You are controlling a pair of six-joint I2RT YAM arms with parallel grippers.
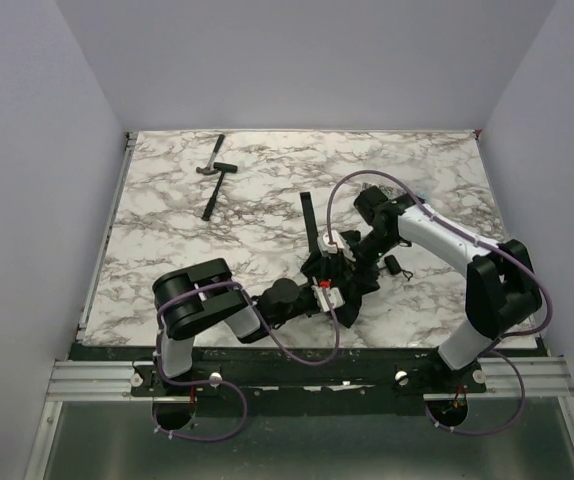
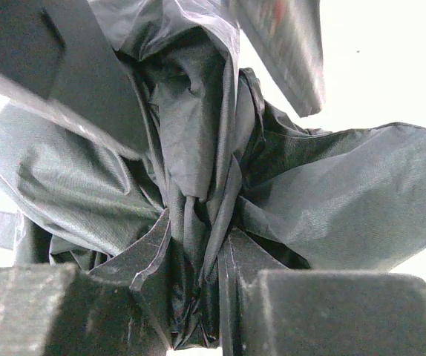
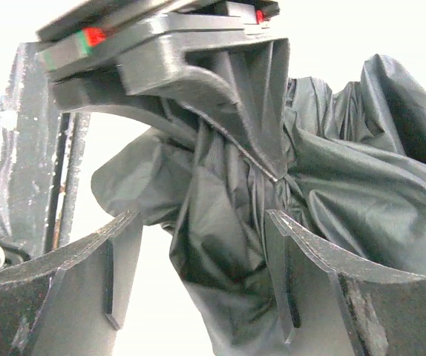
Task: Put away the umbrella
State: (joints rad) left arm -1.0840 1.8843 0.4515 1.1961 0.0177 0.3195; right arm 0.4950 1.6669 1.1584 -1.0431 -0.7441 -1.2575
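The umbrella (image 1: 365,278) is a heap of crumpled black fabric on the marble table (image 1: 267,200), just right of centre. A thin black part (image 1: 310,215) sticks out of the heap toward the back. My left gripper (image 1: 329,290) reaches in from the left. In the left wrist view its jaws (image 2: 197,233) are pinched on a bunched fold of umbrella fabric (image 2: 346,193). My right gripper (image 1: 342,250) comes in from the back right. Its jaws (image 3: 198,222) stand open, with loose fabric (image 3: 361,163) hanging between the fingers.
A black-handled hammer (image 1: 212,175) lies at the back left of the table. A small black piece (image 1: 395,265) lies just right of the heap. Purple cables loop over both arms. Walls close in the left, right and far sides.
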